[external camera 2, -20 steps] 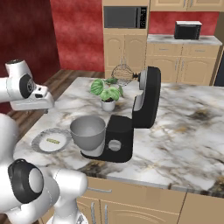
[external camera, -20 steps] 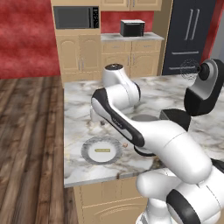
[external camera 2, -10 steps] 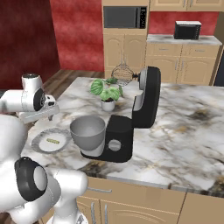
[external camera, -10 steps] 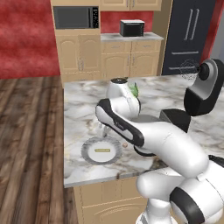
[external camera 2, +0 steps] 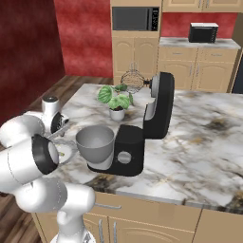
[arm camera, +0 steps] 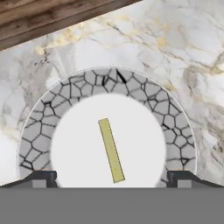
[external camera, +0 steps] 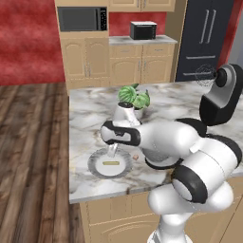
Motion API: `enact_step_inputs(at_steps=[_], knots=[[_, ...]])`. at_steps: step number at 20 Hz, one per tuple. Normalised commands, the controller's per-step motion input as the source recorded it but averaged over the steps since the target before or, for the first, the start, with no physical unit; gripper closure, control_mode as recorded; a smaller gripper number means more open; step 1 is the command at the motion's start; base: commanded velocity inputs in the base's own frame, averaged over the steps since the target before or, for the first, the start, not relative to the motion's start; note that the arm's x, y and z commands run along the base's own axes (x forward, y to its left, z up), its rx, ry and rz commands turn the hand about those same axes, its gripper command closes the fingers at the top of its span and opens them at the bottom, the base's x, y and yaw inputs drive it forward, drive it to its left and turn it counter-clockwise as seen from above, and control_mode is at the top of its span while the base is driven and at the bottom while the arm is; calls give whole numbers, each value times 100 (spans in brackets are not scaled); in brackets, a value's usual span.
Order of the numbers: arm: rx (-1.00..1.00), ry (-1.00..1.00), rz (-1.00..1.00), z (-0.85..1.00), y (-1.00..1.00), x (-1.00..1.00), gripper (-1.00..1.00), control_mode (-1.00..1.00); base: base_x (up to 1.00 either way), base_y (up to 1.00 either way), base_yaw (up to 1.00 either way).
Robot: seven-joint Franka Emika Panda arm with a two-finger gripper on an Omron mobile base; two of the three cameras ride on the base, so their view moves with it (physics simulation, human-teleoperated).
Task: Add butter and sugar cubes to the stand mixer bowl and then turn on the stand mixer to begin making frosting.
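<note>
The butter [arm camera: 110, 149], a thin pale-yellow stick, lies in the middle of a white plate with a grey cracked rim [arm camera: 87, 83]. My gripper [arm camera: 111, 179] hangs open just above that plate, one dark fingertip [arm camera: 41, 178] on each side of the butter and touching nothing. From the left base view the gripper [external camera: 112, 152] points down at the butter [external camera: 110, 163]. A tiny tan sugar cube [external camera: 135, 156] sits on the counter just right of the plate [external camera: 95, 168]. The grey stand mixer bowl [external camera 2: 95, 141] sits on the black stand mixer [external camera 2: 142, 137], whose head [external camera 2: 159, 104] is tilted up.
A potted green plant [external camera: 134, 97] stands behind the plate on the marble island. The counter's front edge [external camera: 118, 192] runs close below the plate, with wooden floor to the left. The mixer's whisk [external camera 2: 133, 78] juts out behind the plant. A grey knob [external camera 2: 124, 158] faces front.
The arm has swung down and forward from a raised pose. The hand now points down close over the plate. The jaws have stayed open and the butter has not moved.
</note>
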Motion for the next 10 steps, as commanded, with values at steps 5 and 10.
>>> enact_step_inputs(at_steps=[5,10], knots=[[-12,0,3,-17,52,24,-100,-100,0,0,0],[-10,0,0,0,10,0,-100,-100,0,0,0]])
